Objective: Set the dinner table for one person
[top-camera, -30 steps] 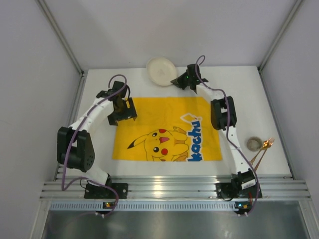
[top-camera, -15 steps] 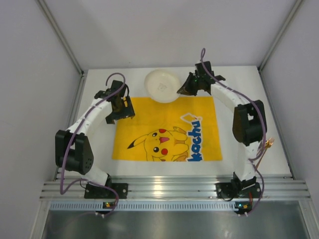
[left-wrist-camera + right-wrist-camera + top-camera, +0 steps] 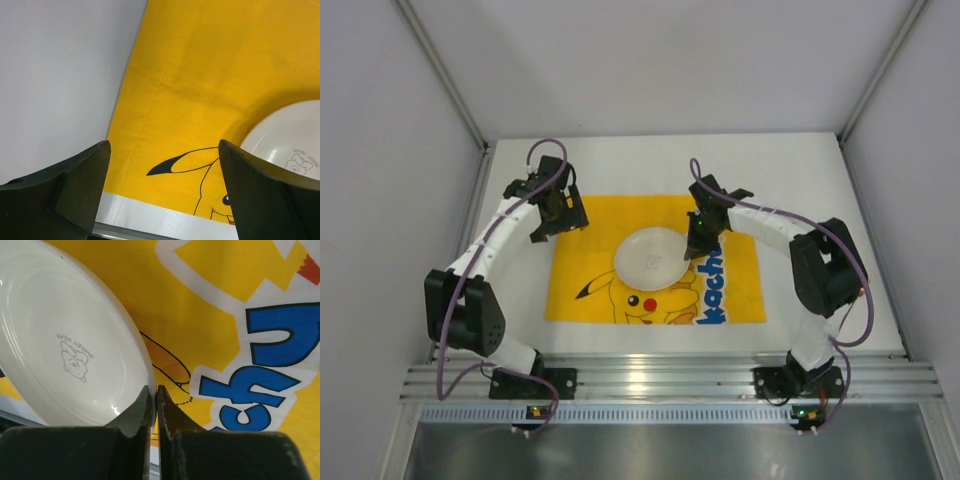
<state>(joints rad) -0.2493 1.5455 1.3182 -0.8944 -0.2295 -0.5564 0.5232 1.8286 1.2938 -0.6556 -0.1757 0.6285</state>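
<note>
White plate rim pinched in right jaws over yellow cloth; left jaws wide.

Plate is smooth and glossy, with a bright highlight near the rim and a tiny grey printed stamp (glazed ceramic or hard plastic, honestly can't tell). The yellow cloth is matt woven fabric with soft creases, a hem-like fold line along its 9 o'clock edge and flat printed colours. The counter is plain white, matt and smooth. The left gripper and right gripper are dark, matt and slightly grainy, pretty plastic-looking. The rail at 6 o'clock is bare ribbed metal with a sheen.
</note>
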